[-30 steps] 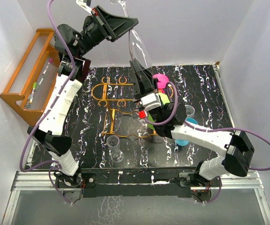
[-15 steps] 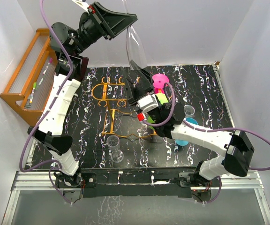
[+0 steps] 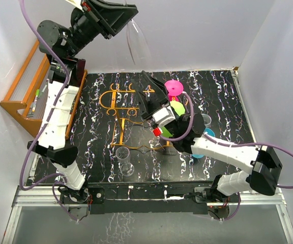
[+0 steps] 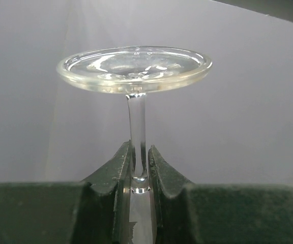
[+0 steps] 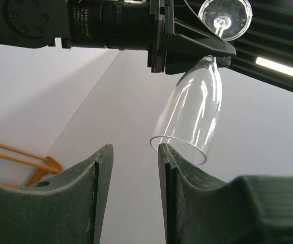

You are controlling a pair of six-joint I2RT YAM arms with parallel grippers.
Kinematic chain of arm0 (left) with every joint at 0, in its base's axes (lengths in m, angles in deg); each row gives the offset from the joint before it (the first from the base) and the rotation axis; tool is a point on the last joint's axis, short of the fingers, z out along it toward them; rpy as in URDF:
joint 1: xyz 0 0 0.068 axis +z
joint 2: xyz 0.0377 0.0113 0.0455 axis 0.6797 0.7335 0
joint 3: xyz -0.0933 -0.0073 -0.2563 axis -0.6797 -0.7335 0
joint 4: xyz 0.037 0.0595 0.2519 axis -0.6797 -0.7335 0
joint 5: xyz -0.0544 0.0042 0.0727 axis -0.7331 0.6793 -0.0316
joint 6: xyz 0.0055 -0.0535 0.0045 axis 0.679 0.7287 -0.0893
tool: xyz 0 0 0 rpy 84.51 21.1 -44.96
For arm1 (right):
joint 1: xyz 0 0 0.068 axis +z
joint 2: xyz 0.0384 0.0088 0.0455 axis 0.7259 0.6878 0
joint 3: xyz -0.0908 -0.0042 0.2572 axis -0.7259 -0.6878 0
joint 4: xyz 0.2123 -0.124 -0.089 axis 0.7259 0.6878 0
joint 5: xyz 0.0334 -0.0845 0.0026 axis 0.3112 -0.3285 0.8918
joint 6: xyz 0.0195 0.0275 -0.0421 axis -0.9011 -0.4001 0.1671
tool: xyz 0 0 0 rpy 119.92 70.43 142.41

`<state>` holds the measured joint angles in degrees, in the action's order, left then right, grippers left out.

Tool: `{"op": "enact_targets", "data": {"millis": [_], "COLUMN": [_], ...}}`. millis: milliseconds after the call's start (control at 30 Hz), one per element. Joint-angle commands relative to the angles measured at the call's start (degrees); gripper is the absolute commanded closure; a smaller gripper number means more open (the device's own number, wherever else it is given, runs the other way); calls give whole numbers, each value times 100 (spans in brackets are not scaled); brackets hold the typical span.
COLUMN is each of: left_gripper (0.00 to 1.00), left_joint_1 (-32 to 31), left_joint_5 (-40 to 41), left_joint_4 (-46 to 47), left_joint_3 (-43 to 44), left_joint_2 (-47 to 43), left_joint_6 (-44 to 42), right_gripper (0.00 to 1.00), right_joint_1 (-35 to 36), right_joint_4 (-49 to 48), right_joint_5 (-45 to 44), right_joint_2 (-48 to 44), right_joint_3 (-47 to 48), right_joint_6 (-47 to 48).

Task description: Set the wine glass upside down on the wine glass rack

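**Supervisor:** Report the left claw.

**Operator:** I read the left gripper (image 4: 139, 162) as pinched on the thin stem of the clear stemmed wine glass (image 4: 134, 68). In the left wrist view both dark fingers (image 4: 117, 168) press the stem from either side, just below the round foot.

**Supervisor:** Location and attitude of the glass?

**Operator:** I see it held high in the air. In the top view the wine glass (image 3: 136, 43) shows against the white back wall, past the far edge of the black marbled table (image 3: 223, 96). The right wrist view has the foot uppermost and the open rim lowest, with the bowl (image 5: 192, 117) tilted (not plumb). It is well apart from the orange-gold wire wine glass rack (image 3: 118, 99), which stands on the left-centre of the table.

**Supervisor:** Right claw?

**Operator:** I see the right gripper (image 3: 147, 91) with its fingers spread and nothing between them. It sits above the right end of the rack and points up toward the glass. In its own view the gap (image 5: 134, 152) shows only wall, and the rim of the glass appears just beside the right-hand finger (image 5: 177, 188).

**Supervisor:** Other items?

**Operator:** I note a stepped brown wooden shelf (image 3: 22, 86) at the left wall, a clear stemmed wine glass near the rack's near end, and a pink round disc (image 3: 173, 87) beside the right arm.
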<state>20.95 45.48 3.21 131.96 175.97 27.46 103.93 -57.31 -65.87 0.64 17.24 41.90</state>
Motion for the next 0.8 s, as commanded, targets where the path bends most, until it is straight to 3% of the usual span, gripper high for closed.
{"op": "enact_targets", "data": {"millis": [0, 267, 433, 600, 700, 767], "left_gripper": [100, 100, 100, 100, 100, 100], "left_joint_1": [478, 1392, 1643, 2091, 2296, 2383], "left_joint_5": [277, 342, 374, -321, -845, -1281], "left_joint_4": [-478, -1056, -1223, -941, -619, -520], "left_joint_3": [301, -243, -1268, -2072, -2589, -2928], "left_joint_2": [-303, -502, -836, -858, -845, -872], "left_joint_6": [-1429, -3855, -5308, -5582, -5632, -5540], "right_gripper": [56, 49, 39, 46, 37, 36], "right_joint_1": [36, 36, 36, 36, 36, 36], "right_joint_4": [312, 2291, 2481, 2997, 3126, 3133], "right_joint_5": [272, 1631, 1527, 1296, 1190, 1061], "right_joint_2": [-478, -1474, -1977, -2481, -2728, -2879], "right_joint_3": [-130, -445, -516, -543, -696, -823], "right_joint_6": [-186, -599, -959, -1134, -1313, -1460]}}
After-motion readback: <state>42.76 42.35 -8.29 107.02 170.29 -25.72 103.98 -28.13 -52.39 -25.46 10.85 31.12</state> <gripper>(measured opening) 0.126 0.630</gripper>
